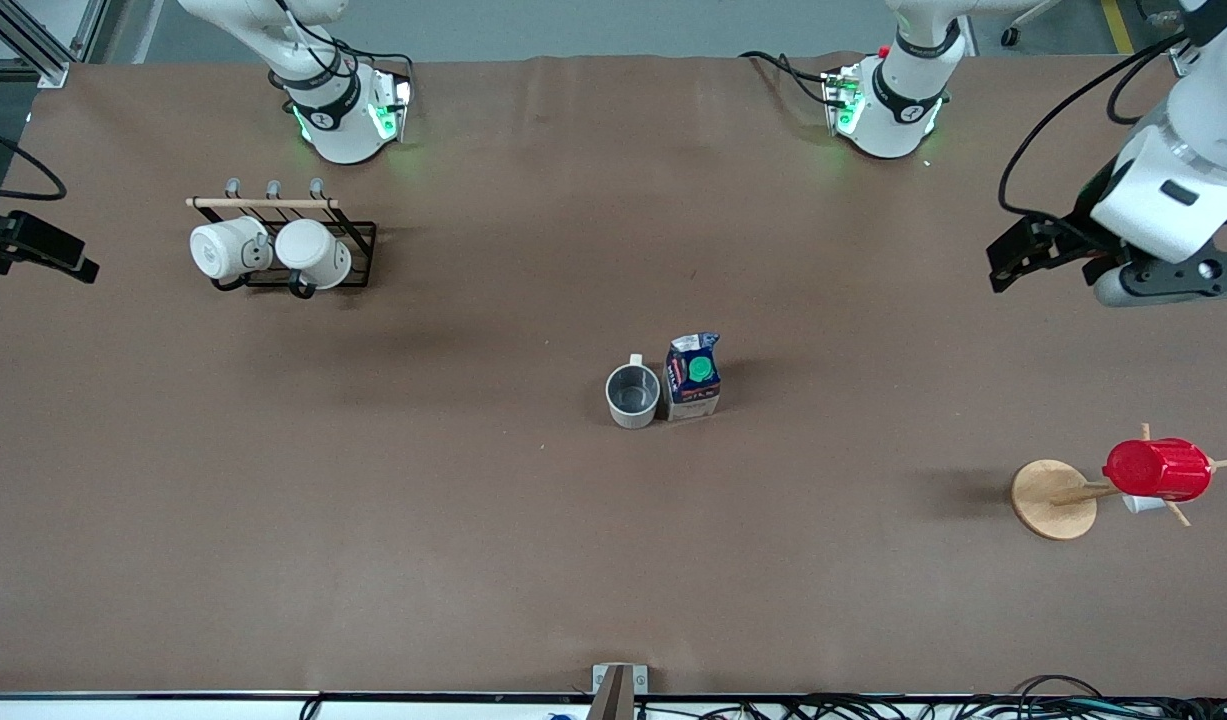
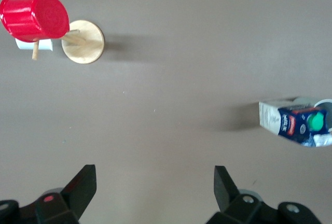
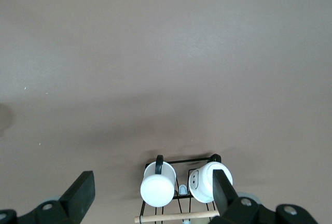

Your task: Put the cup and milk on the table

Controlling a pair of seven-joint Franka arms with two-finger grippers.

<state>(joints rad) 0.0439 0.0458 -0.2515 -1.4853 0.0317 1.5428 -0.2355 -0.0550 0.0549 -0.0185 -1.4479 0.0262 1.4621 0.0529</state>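
Note:
The cup (image 1: 633, 396) stands upright on the brown table (image 1: 453, 520) near its middle, grey inside showing, handle pointing toward the robots' bases. The milk (image 1: 693, 376) stands right beside it, toward the left arm's end, green cap up. My left gripper (image 1: 1023, 262) is open and empty, up over the left arm's end of the table. In the left wrist view (image 2: 154, 182) the milk (image 2: 295, 123) shows far off with a sliver of the cup (image 2: 324, 102). My right gripper (image 1: 43, 255) is open and empty over the right arm's end; the right wrist view (image 3: 151, 190) shows the black rack with two white mugs low between its fingers.
A black wire rack (image 1: 358, 240) with two white mugs (image 1: 228, 248) (image 1: 313, 254) stands near the right arm's base. A wooden peg stand (image 1: 1053, 498) holding a red ribbed cup (image 1: 1158, 469) stands at the left arm's end, nearer the front camera.

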